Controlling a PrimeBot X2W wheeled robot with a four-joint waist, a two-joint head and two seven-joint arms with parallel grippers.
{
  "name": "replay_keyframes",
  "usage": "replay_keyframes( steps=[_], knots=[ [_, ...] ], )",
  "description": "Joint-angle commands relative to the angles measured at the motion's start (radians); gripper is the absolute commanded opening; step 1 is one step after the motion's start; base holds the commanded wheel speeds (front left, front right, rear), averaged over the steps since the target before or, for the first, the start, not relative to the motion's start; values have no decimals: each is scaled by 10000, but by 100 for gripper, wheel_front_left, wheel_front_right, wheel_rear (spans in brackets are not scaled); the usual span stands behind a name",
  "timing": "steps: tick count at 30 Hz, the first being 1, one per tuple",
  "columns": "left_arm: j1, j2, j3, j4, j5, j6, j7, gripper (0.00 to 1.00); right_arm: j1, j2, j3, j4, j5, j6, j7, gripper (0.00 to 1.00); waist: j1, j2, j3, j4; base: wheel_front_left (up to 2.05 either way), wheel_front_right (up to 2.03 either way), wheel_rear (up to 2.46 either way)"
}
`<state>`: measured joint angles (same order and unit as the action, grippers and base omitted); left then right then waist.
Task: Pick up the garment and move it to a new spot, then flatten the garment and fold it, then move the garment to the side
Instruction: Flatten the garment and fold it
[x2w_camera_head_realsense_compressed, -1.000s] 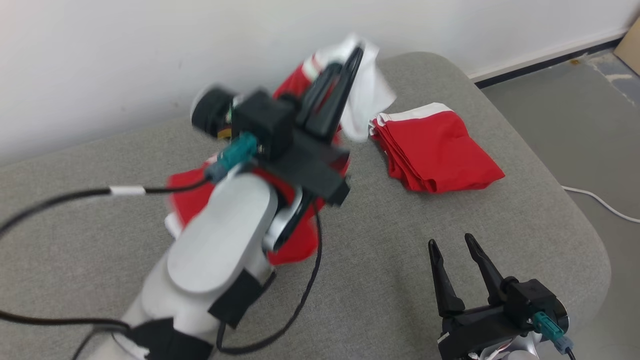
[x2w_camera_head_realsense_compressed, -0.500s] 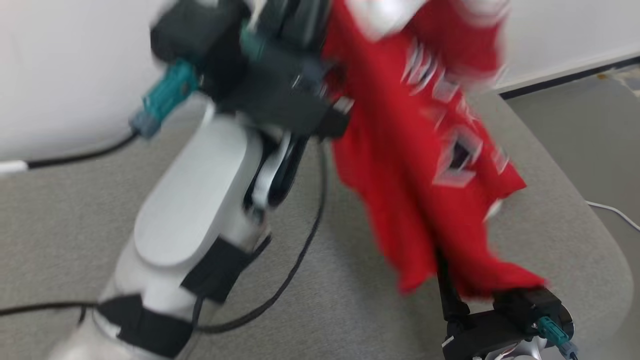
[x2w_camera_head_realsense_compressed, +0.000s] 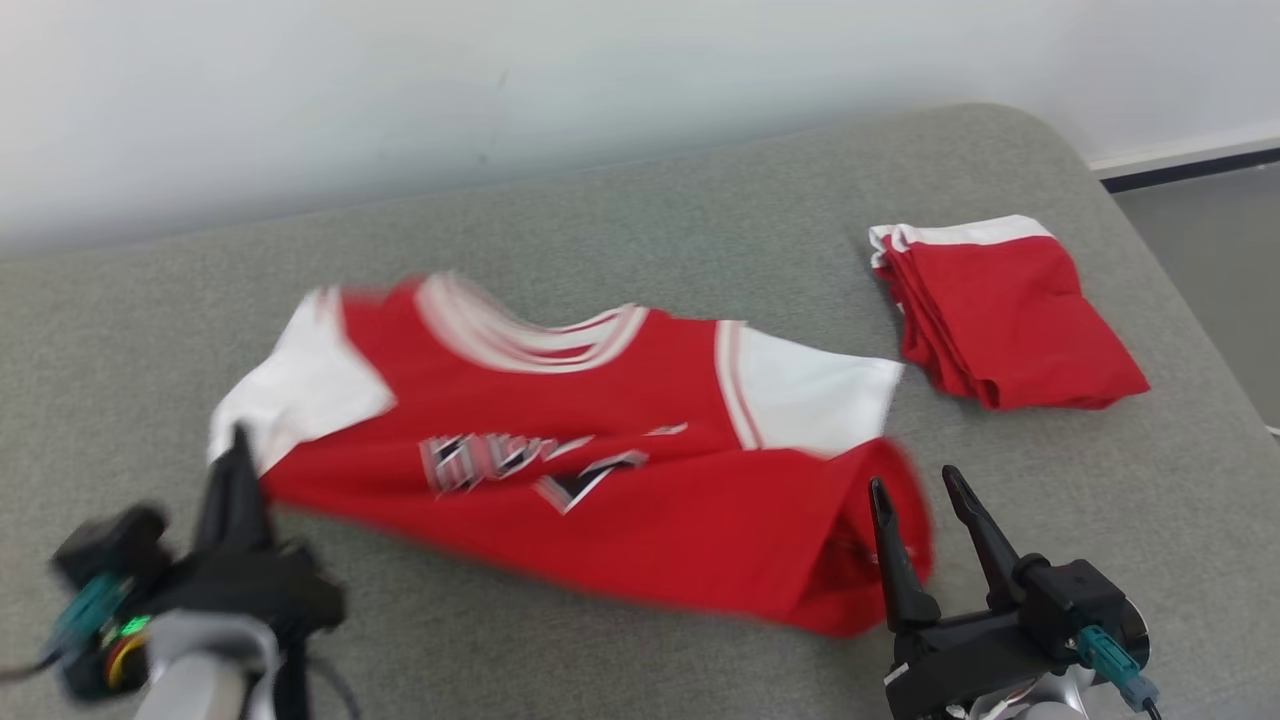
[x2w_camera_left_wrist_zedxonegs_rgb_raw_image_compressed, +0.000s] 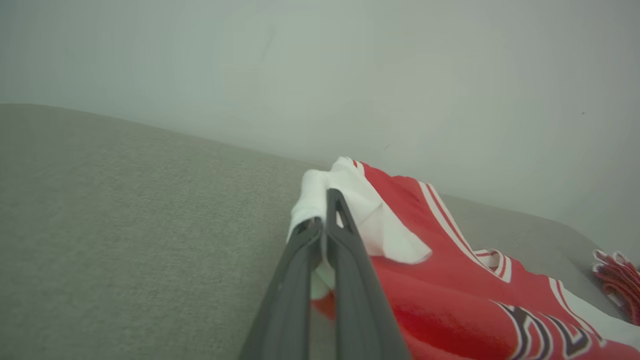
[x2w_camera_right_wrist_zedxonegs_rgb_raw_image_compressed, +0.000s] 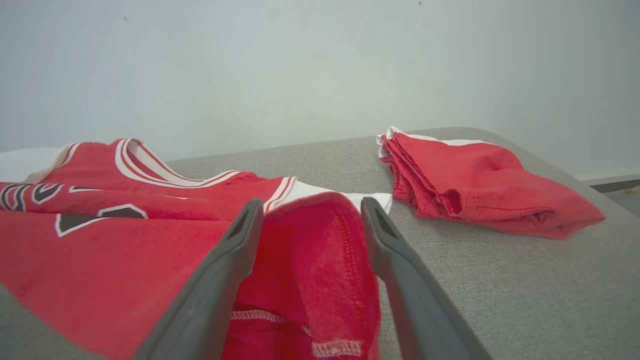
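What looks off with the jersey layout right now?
The jersey lies mostly flat, but its bottom hem by the open right gripper is rolled over, inside showing, and the white sleeve is bunched in the shut left gripper. The folded red stack looks tidy.

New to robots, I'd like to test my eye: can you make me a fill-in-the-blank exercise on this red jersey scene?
The left pincer is shut on the ____ sleeve of the jersey. The right pincer stands ____. The folded red garment lies on the robot's ____ side.
Missing: white; open; right.
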<state>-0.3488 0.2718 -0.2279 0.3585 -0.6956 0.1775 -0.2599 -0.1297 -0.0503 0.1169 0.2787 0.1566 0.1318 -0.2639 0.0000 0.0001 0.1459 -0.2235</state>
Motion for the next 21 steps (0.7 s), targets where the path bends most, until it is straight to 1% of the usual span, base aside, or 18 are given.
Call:
replay_keyframes(
  steps=[1, 2, 5, 6, 7, 9, 11, 14, 17, 18, 21],
  knots=[
    [265, 66, 181, -134, -60, 51, -67, 0, -26, 2, -15, -25, -111, -21, -4, 100, 0, -1, 86, 137, 0, 0, 0],
    [613, 76, 475, -237, -47, 78, -55, 0, -12, 2, -16, -35, -124, -21, -4, 100, 0, -1, 103, 193, 0, 0, 0],
    [1540, -70, 849, -500, 9, 254, -53, 0, 28, 0, -42, -26, -140, -21, -4, 100, 0, -1, 89, 376, 0, 0, 0],
    [1769, -98, 916, -533, -84, 297, -46, 63, 19, 0, -17, -16, -149, -21, -4, 100, 0, -1, 77, 420, 0, 0, 0],
    [1953, -117, 914, -546, -170, 326, 79, 100, 14, 0, -16, -6, -163, -20, -4, 100, 0, -1, 62, 477, 0, 0, 0],
    [2258, -91, 864, -712, -155, 441, 305, 100, -23, 2, 29, 21, -154, -20, -4, 100, 0, -1, 19, 547, 0, 0, 0],
    [2564, 63, 822, -882, -74, 630, 581, 100, -44, 1, 52, 67, -152, -21, -4, 100, 0, -1, -42, 589, 0, 0, 0],
    [2894, 408, 855, -1253, 105, 1084, 1044, 100, -29, 2, 136, 114, -124, -20, -4, 100, 0, -1, -148, 568, 0, 0, 0],
    [3105, 921, 937, -1850, 412, 1562, 1398, 100, -47, -3, 193, 166, -17, -21, -4, 100, 0, -1, -190, 457, 0, 0, 0],
    [3086, 1018, 895, -2148, 447, 1571, 1531, 100, -48, -1, 191, 167, 2, -21, -4, 100, 0, -1, -185, 420, 0, 0, 0],
    [2532, 1382, 487, -2897, 666, 1367, 2194, 100, -40, 1, 220, 156, 9, -20, -4, 100, 0, -1, -109, 271, 0, 0, 0]
  ],
)
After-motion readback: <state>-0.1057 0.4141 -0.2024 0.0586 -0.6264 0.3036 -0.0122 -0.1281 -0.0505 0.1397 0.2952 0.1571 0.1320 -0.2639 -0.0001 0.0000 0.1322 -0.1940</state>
